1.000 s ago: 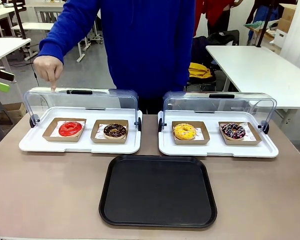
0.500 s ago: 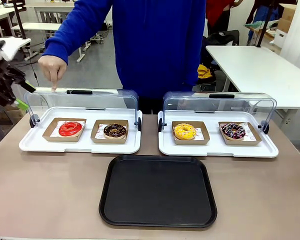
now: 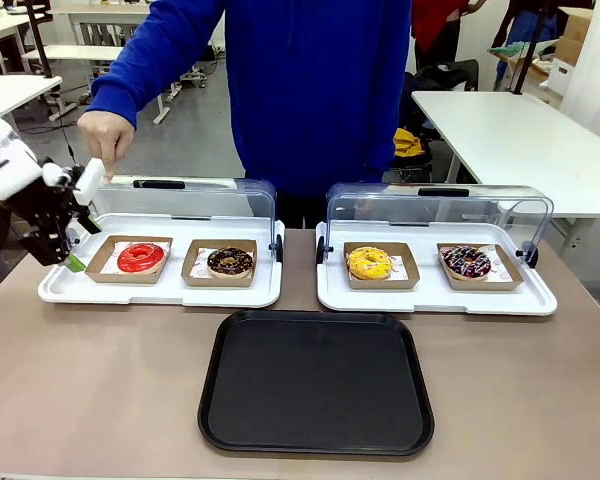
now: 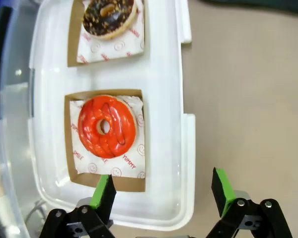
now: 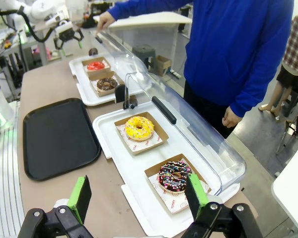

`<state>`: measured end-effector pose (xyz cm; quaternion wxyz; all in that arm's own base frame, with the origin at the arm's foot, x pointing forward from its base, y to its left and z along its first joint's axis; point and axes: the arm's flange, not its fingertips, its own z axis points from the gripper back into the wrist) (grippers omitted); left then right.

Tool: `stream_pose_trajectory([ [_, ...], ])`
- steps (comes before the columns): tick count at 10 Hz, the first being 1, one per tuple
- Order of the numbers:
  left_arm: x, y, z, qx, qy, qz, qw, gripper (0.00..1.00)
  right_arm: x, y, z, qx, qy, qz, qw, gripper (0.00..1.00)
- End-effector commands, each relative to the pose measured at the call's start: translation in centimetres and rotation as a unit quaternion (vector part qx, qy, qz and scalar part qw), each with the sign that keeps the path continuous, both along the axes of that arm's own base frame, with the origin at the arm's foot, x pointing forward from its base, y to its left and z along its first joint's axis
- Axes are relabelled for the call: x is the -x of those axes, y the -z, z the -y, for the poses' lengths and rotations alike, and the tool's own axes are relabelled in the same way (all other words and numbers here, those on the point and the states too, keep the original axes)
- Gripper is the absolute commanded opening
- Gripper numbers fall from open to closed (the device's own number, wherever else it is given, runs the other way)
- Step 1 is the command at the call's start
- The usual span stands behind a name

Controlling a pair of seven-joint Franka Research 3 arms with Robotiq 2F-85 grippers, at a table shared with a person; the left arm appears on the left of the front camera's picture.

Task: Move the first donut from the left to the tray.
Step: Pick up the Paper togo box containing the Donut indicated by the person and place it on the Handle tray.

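The left wrist view reads "YUMMY" on the paper (image 4: 132, 159) under the glossy red ring donut (image 4: 107, 127) in its brown cardboard holder (image 4: 126, 184), the left gripper (image 4: 161, 181) spread empty just beside. The front view shows the flat black rectangular tray (image 3: 316, 385) well apart.

The first donut (image 3: 141, 257) is glossy bright red, in a brown cardboard holder (image 3: 98, 268) lined with white paper (image 4: 134, 158) printed with red smileys. The tray (image 3: 316, 383) is plain black. Alongside are a chocolate-brown donut (image 3: 230, 261) and a yellow donut (image 3: 369, 262). The counter (image 3: 100, 390) is taupe. The left pincer (image 4: 161, 193) is black with green pads (image 4: 100, 191).
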<state>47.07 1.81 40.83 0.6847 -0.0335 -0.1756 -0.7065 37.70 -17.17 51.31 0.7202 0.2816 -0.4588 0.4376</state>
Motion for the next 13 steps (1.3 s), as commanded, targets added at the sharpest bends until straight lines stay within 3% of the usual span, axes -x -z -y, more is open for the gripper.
stream_pose_trajectory([
  [1,-0.3,1.7,0.6,-0.030,-0.015,0.007,0.999,1.00,-0.3,0.0,0.0,-0.008,-0.004,0.018,1.000,1.00],
  [4,-1.4,2.8,0.8,-0.052,-0.038,0.014,0.998,1.00,-0.3,0.0,0.0,-0.008,-0.004,0.018,1.000,1.00],
  [5,-1.0,2.9,0.4,-0.033,-0.014,0.013,0.999,1.00,-0.3,0.0,0.0,-0.008,-0.004,0.018,1.000,1.00],
  [7,-1.4,3.4,0.4,-0.040,-0.023,0.014,0.999,1.00,-0.3,0.0,0.0,-0.008,-0.004,0.018,1.000,1.00],
  [9,-2.4,4.4,-0.2,-0.056,-0.033,-0.003,0.998,1.00,-0.3,0.0,0.0,-0.008,-0.004,0.018,1.000,1.00],
  [13,-4.4,6.0,0.6,-0.076,-0.044,0.016,0.996,1.00,-0.3,0.0,0.0,-0.008,-0.004,0.018,1.000,1.00],
])
